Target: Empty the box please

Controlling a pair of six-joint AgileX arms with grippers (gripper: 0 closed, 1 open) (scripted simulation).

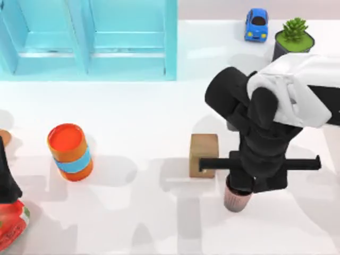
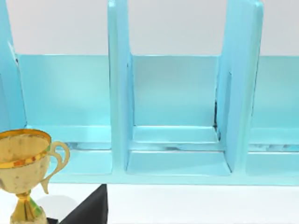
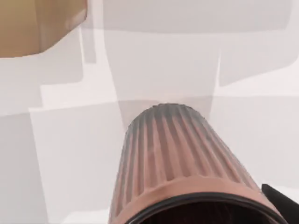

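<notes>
Right claw (image 1: 237, 187) sits low over the tabletop (image 1: 143, 122) right of centre, directly above a ribbed brown cup (image 1: 236, 199) that peeks out under it; cannot tell if the claw is apart or clamped on the cup. Right wrist view has the cup (image 3: 180, 163) close under the camera, rim nearest, with the tabletop around it. Small tan box (image 1: 204, 154) stands just left of the claw, touching nothing, apart from the cup. Judgement: the cup looks already outside the box, so emptying seems done or nearly, with at most setting the cup down and letting go left; box interior not visible, so cannot confirm nothing remains. Left arm (image 1: 6, 180) parked at the far left edge; its wrist view faces a blue shelf (image 2: 177, 116) and a gold trophy (image 2: 25, 172).
</notes>
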